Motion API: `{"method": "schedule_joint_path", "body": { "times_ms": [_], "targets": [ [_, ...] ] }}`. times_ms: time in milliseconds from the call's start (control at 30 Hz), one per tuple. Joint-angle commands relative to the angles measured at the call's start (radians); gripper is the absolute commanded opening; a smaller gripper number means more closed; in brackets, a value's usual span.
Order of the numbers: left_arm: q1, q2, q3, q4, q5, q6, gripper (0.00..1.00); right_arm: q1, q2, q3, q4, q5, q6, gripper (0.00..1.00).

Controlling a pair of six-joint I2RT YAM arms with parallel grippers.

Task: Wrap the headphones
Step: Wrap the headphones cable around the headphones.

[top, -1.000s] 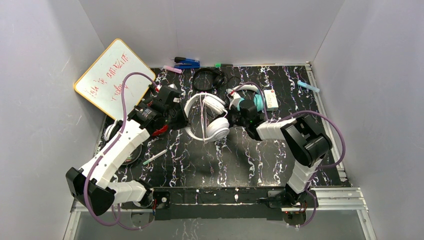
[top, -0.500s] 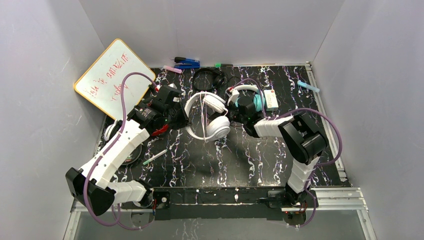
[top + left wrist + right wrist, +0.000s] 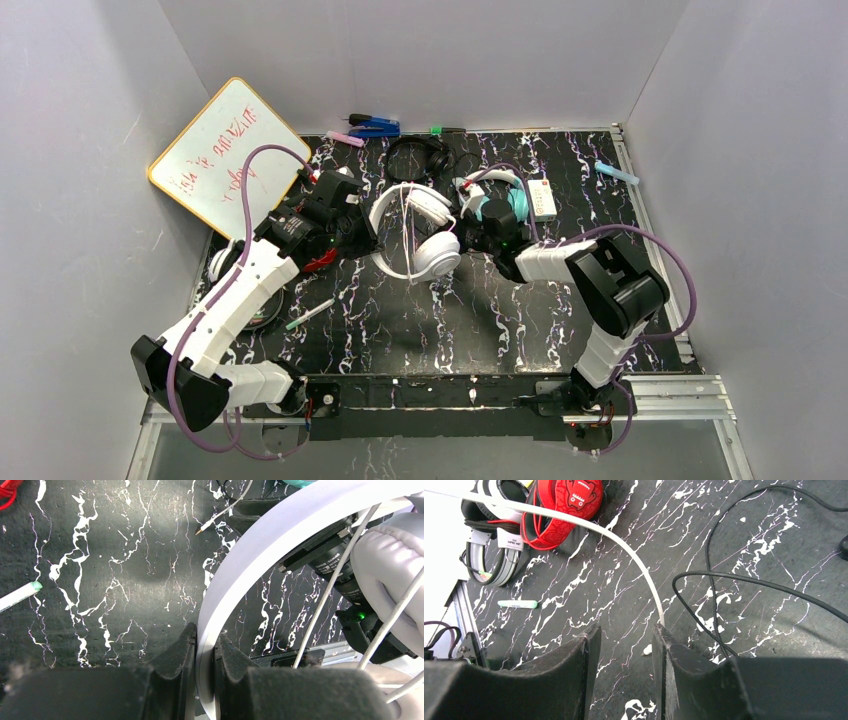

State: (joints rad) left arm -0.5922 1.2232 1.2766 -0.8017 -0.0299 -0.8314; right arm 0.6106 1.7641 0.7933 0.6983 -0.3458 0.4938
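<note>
The all-white headphones [image 3: 415, 235] hang just above mid-table, with white cord strands [image 3: 345, 570] running across the band and a cup. My left gripper [image 3: 365, 235] is shut on their white band [image 3: 250, 555], which the fingertips [image 3: 187, 640] pinch. My right gripper [image 3: 468, 232] is open just to their right. The loose white cord [image 3: 624, 542] curves down to its right finger [image 3: 664, 640], and the plug tip sticks out past the fingertips, not gripped. Red headphones [image 3: 569, 500] and white-and-black headphones [image 3: 489, 530] lie at the left. Small black headphones [image 3: 418, 155] and teal headphones [image 3: 505, 195] lie behind.
A whiteboard [image 3: 225, 150] leans at the back left. A green-capped marker [image 3: 310, 314] lies near the left arm. A black cord [image 3: 749, 580] loops over the mat by my right gripper. A white box [image 3: 542, 198] and pens [image 3: 372, 127] sit near the back wall.
The right wrist has risen a little. The left arm and the white headphones have stayed put.
</note>
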Motion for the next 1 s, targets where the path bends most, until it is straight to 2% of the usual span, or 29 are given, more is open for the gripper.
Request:
{"method": "schedule_joint_path", "body": {
  "times_ms": [0,167,400,767,967],
  "targets": [
    [0.002,-0.013,0.044,0.015,0.027,-0.02,0.0,-0.002,-0.061,-0.016,0.018,0.011,-0.015,0.5],
    [0.002,-0.016,0.041,0.018,0.027,-0.022,0.0,-0.001,-0.051,-0.013,-0.036,0.054,0.0,0.48],
    [0.002,-0.019,0.038,0.02,0.026,-0.023,0.0,0.005,-0.024,-0.036,-0.015,0.084,0.047,0.5],
    [0.002,-0.021,0.042,0.015,0.025,-0.023,0.0,0.037,0.092,0.051,-0.009,0.098,0.046,0.5],
    [0.002,-0.019,0.047,0.011,0.022,-0.021,0.0,0.047,0.127,0.083,0.0,0.11,0.057,0.46]
  ]
}}
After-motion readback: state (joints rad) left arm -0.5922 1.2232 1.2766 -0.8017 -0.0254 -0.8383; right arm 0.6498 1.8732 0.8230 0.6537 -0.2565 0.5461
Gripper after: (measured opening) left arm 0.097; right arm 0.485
